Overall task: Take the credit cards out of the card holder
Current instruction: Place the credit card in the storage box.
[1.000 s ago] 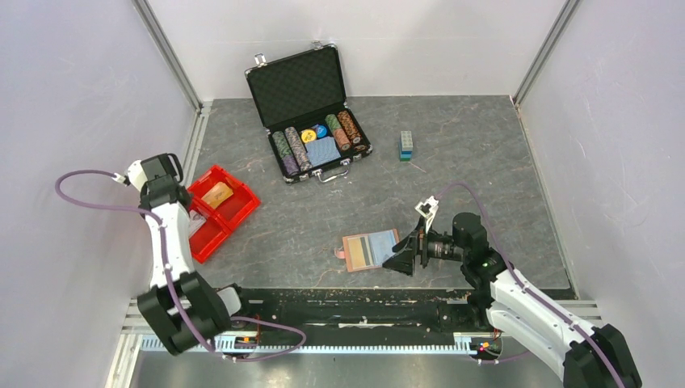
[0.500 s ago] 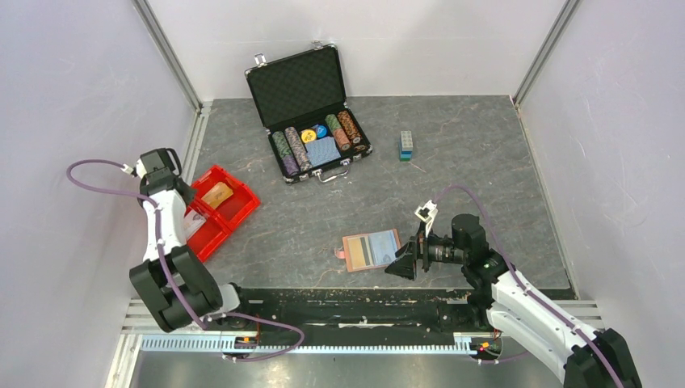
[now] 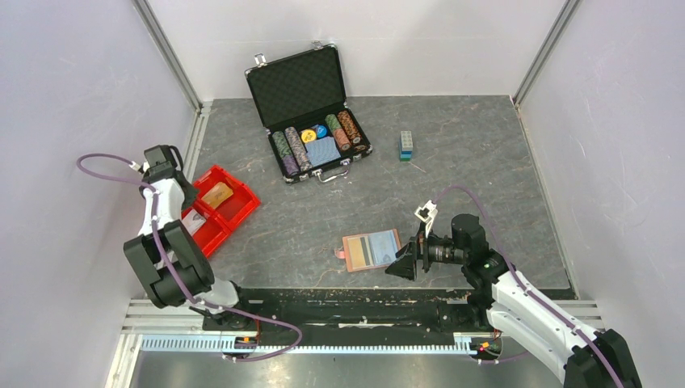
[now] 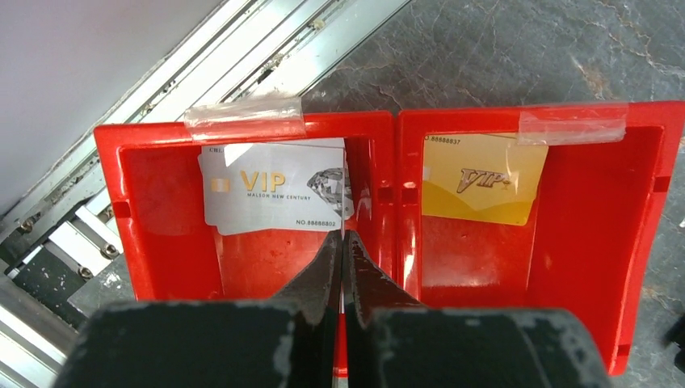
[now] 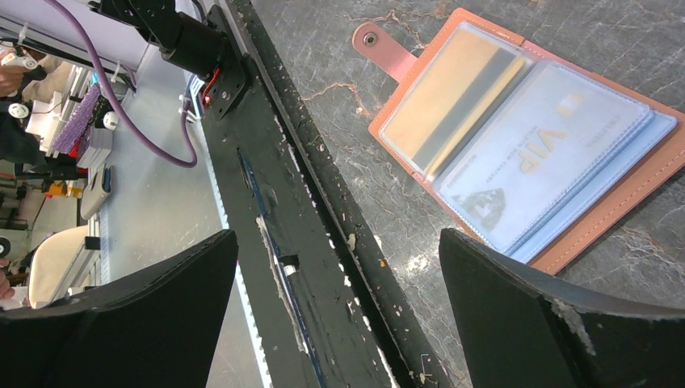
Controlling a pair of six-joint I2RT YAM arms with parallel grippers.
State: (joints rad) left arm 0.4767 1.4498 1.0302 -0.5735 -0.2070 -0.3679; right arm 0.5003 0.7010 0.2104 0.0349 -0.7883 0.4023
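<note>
— Card holder (image 3: 371, 250) lay flat and wide open on the table (image 3: 485, 186), close to the near edge, a little right of centre, its small tab pointing left!
— What was inside?
— Two in the clear sleeves: a gold card (image 5: 452, 97) with a dark stripe on the tab side, and a pale VIP card (image 5: 549, 153) next to it. Both were tucked in.
— And the right gripper (image 5: 337, 242)?
— Low, just beside the holder's near right corner, jaws spread wide, nothing between them.
— The other arm?
— Way over on the left! The left gripper (image 4: 343, 250) hung above the red bin (image 4: 646, 210), right over the wall dividing two compartments, fingers pressed tight together, gripping a thin card.
— Anything in that bin?
— Yes: a silver-white VIP card (image 4: 275, 190) in the nearer compartment, a yellow VIP card (image 4: 481, 178) in the farther one, with clear tape on the rim above each.
— Farther out?
— A black case (image 3: 299, 85) stood open at the far middle, with rows of poker chips (image 3: 291, 149) and a blue deck (image 3: 323, 151) inside. A small stack of blocks (image 3: 406, 145) stood to its right.
</note>
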